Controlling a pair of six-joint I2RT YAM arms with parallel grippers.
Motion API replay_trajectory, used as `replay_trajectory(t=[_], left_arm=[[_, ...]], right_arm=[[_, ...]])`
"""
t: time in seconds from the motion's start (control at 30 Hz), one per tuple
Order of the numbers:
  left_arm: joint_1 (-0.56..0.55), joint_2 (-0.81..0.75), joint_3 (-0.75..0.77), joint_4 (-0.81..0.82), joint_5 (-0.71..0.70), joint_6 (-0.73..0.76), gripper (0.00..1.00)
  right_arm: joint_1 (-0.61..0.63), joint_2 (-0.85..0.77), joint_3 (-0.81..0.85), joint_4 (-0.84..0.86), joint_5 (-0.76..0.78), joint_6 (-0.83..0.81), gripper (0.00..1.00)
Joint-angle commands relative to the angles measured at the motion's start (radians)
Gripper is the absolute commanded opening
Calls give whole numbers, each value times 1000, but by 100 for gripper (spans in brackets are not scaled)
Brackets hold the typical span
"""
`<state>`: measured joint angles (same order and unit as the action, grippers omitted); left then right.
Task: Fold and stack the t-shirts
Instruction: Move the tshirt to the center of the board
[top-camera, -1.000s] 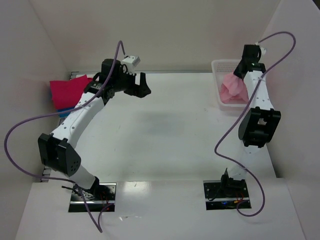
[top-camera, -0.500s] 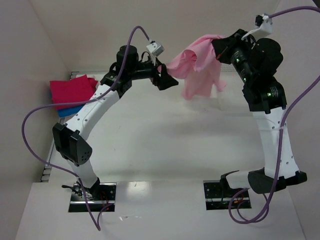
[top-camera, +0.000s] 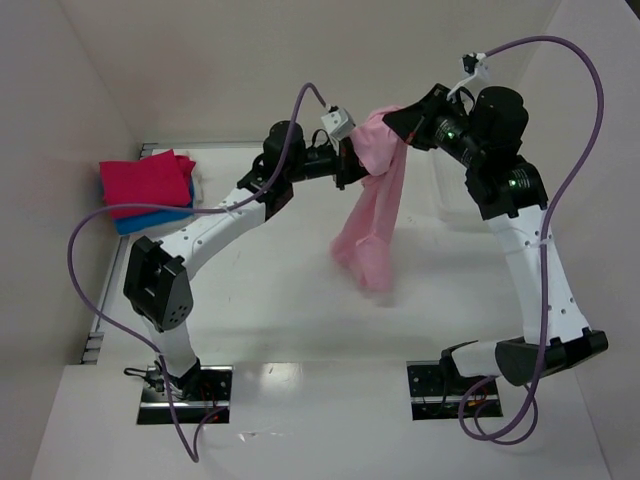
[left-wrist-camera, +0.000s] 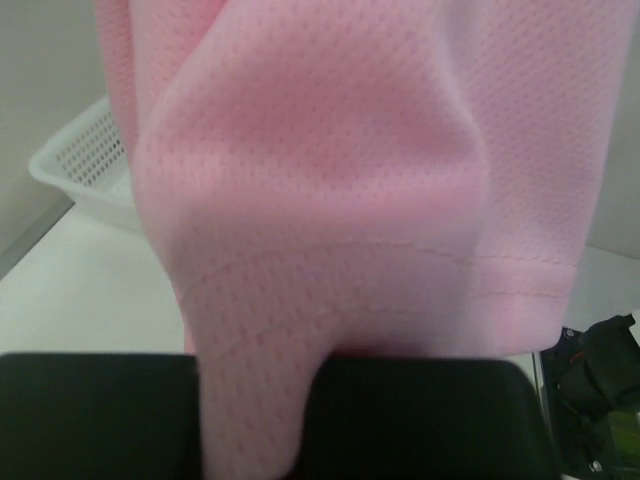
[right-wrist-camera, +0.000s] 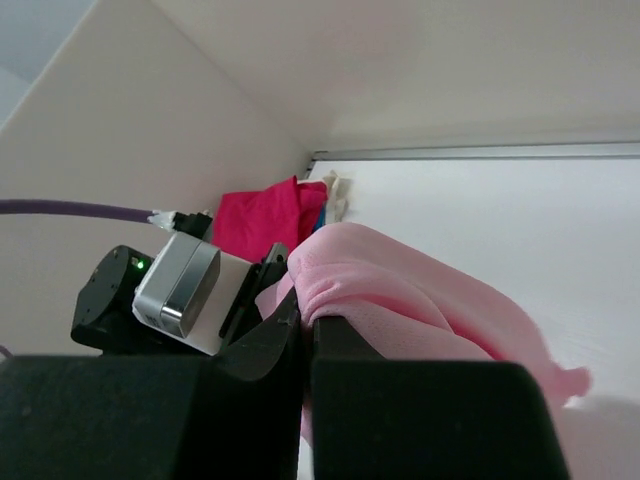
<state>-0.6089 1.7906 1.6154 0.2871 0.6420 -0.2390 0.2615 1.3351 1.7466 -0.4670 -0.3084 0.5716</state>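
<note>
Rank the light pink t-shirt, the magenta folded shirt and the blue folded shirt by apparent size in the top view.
1. light pink t-shirt, though it hangs nearer the camera.
2. magenta folded shirt.
3. blue folded shirt; only its edge shows under the magenta one.

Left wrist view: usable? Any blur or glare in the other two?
Left wrist: the light pink t-shirt fills the frame, weave sharp up top, softer below; the basket is slightly soft. Top external: even light, but the t-shirt's hanging end is blurred. Right wrist: evenly lit, the fingers dark and unfocused.
</note>
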Motion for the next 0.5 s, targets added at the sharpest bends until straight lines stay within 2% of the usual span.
replay_trajectory(t=[0.0, 0.1, 0.3, 0.47], left_arm=[[-11, -80, -7, 136, -115, 7, 0], [18, -179, -4, 61, -254, 17, 0], [116, -306, 179, -255, -494, 50, 0], [199, -398, 251, -322, -601, 84, 0]], right_arm=[[1, -63, 24, 14, 1, -19, 0], [-30, -63, 36, -35, 83, -48, 0], [-125, -61, 30, -38, 141, -93, 0], [-125, -42, 76, -38, 163, -113, 0]])
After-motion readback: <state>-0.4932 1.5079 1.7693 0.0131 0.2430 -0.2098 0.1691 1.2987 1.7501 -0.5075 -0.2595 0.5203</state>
